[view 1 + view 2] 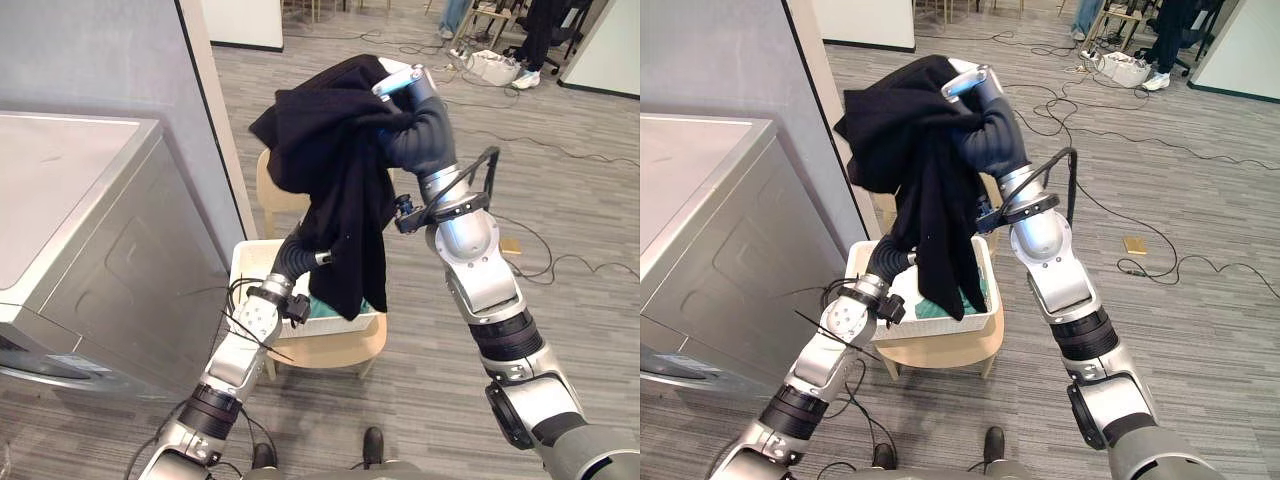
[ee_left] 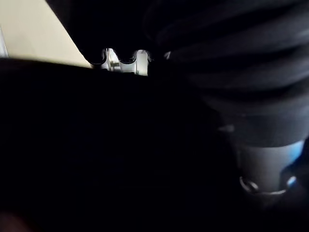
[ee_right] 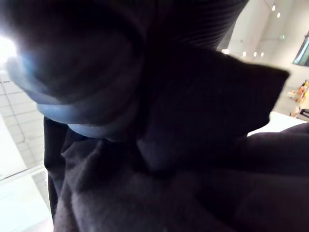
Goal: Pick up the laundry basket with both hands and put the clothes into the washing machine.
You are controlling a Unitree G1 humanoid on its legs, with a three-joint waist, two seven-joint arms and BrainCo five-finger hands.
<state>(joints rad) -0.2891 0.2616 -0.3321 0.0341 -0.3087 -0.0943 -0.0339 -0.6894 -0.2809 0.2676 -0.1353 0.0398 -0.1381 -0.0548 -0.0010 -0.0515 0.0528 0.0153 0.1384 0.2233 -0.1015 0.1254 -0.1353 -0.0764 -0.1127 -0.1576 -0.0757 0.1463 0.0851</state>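
above the basket (image 1: 240, 265), right hand (image 1: 400, 82) clutches a black garment (image 1: 330, 170) (left hand (image 2: 113, 59) behind it: cannot tell).

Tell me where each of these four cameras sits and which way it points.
Left eye view: on the head, looking down at the black garment raised over the white basket; both arms show, right hand high.
Right eye view: beside it, same scene, washing machine at left.
Left wrist view: on the left wrist, close against dark cloth; left hand shows.
Right wrist view: on the right wrist, along its ribbed cover into the garment.
Shared: the eye views and right wrist view see the garment.
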